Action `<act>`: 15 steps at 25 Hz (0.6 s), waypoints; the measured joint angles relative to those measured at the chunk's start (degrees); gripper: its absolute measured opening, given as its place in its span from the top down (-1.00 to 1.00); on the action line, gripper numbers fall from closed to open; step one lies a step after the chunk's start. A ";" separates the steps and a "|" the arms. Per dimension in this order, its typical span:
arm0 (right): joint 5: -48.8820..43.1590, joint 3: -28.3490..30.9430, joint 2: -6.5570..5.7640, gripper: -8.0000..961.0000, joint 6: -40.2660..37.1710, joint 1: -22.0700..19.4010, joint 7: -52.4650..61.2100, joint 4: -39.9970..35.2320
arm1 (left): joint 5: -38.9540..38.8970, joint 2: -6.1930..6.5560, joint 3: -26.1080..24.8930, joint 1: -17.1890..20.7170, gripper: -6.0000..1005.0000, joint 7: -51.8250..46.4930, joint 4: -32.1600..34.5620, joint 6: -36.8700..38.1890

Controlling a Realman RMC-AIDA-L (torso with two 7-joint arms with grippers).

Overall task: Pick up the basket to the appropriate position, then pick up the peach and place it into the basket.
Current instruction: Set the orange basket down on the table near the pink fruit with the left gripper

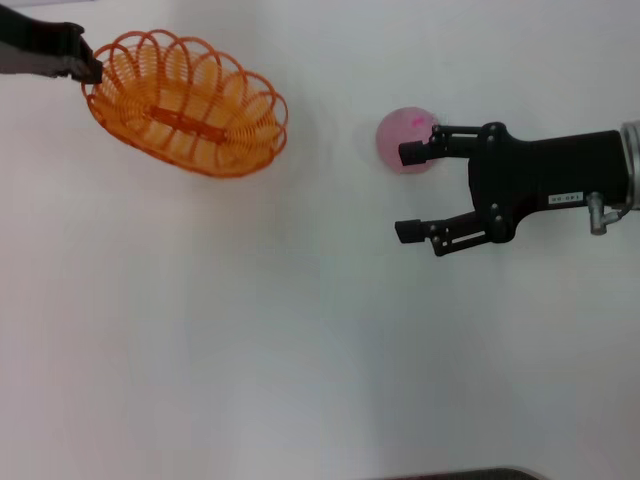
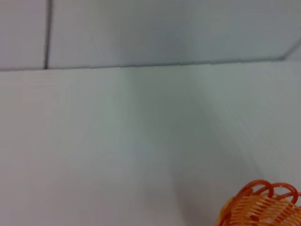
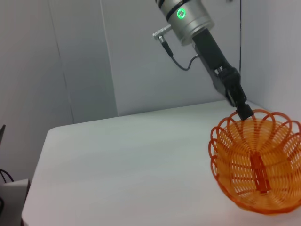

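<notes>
The left claw (image 1: 90, 70), black and slender, is clamped shut on the scalloped rim of the oval orange basket of looped wire (image 1: 187, 103), gripping it at the end nearest the claw's own arm; the rest of the basket stretches away from that claw toward the middle of the white bench (image 1: 250, 330). In the right wrist view the same left claw (image 3: 244, 112) comes down at a slant from a silver wrist with a green light (image 3: 181, 13) and pinches the far edge of the basket (image 3: 256, 162), which is tipped so that its open side faces the camera, its lower side close to the bench (image 3: 131, 160); whether it touches cannot be told. The left wrist view shows only a few orange loops of the basket (image 2: 261, 207) at one corner above the bare bench (image 2: 117, 150). The right claw (image 1: 410, 192) stands open, its two black fingers spread wide apart, holding nothing. The round pale pink peach with a darker pink spot (image 1: 400, 135) lies on the bench just beside the far finger (image 1: 425, 151) of that claw, partly hidden by it, outside the gap between the fingers, and well apart from the basket.
</notes>
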 joint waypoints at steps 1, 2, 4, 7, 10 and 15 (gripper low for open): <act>0.00 0.01 -0.04 -0.97 0.02 0.08 -0.05 -0.25 | -0.18 -0.12 0.00 0.55 0.86 -1.24 -0.05 -0.57; 0.00 0.01 -0.05 -0.97 0.10 0.15 -0.12 -0.62 | -0.20 -0.25 0.00 1.05 0.86 -2.59 -0.07 -1.01; 0.00 0.02 0.00 -0.97 0.40 0.26 -0.22 -1.41 | -0.21 -0.43 0.01 2.04 0.86 -5.31 -0.19 -1.74; 0.00 -0.03 0.14 -0.97 1.38 0.36 -0.78 -2.34 | -0.55 -1.25 -0.77 3.70 0.85 -8.73 -0.05 -2.83; 0.00 -0.22 0.16 -0.97 3.16 0.63 -1.54 -2.47 | -1.59 -2.02 -1.64 5.27 0.84 -10.87 0.25 -3.47; 0.00 -0.26 0.03 -0.97 5.38 1.24 -1.63 -2.87 | -2.73 -3.38 -2.10 7.05 0.83 -12.85 0.37 -4.41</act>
